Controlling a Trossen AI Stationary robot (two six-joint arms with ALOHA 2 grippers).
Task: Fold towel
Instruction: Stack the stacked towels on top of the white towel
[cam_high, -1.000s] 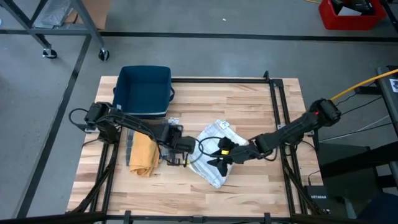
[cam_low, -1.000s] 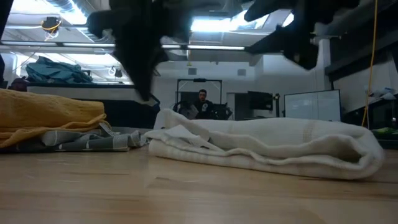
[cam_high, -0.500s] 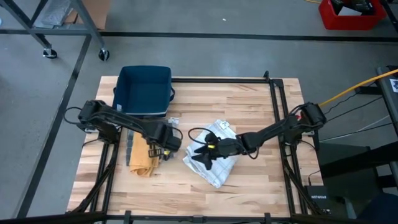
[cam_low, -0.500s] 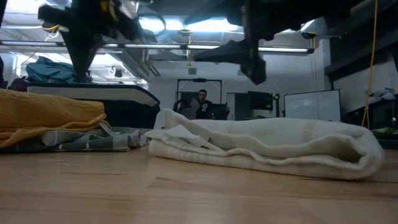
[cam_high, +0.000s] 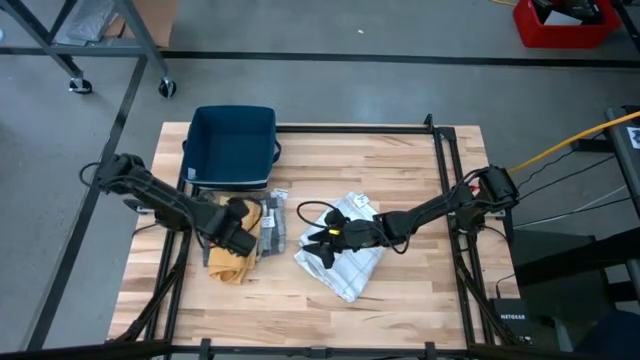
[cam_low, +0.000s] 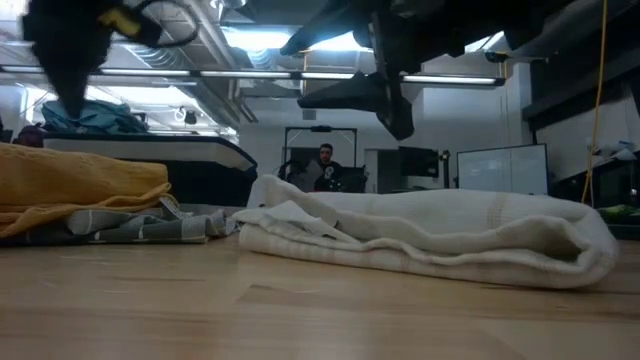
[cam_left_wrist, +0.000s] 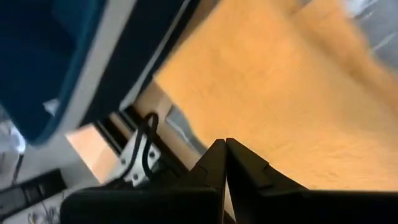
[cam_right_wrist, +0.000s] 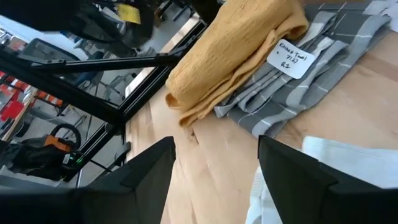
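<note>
A folded white towel (cam_high: 352, 255) lies on the table's middle; in the low view the white towel (cam_low: 430, 240) is a flat bundle with a rounded fold on its right. My right gripper (cam_high: 318, 245) hovers open above the towel's left edge, clear of it (cam_low: 388, 95), and its wrist view (cam_right_wrist: 214, 168) looks past it. My left gripper (cam_high: 240, 234) is shut (cam_left_wrist: 224, 149) and hangs above a yellow towel (cam_high: 230, 252), away from the white one.
The yellow towel (cam_right_wrist: 236, 43) lies on a grey striped towel (cam_right_wrist: 311, 74) that carries a paper label (cam_right_wrist: 289, 59), left of the white towel. A dark blue bin (cam_high: 232, 145) stands at the far left. A black frame (cam_high: 445, 170) borders the table's right side.
My left gripper has drawn away from the white towel's left edge toward the table's left, ending over the yellow towel. My right gripper has travelled left across the white towel to its left edge. The white towel has stayed as it lay.
</note>
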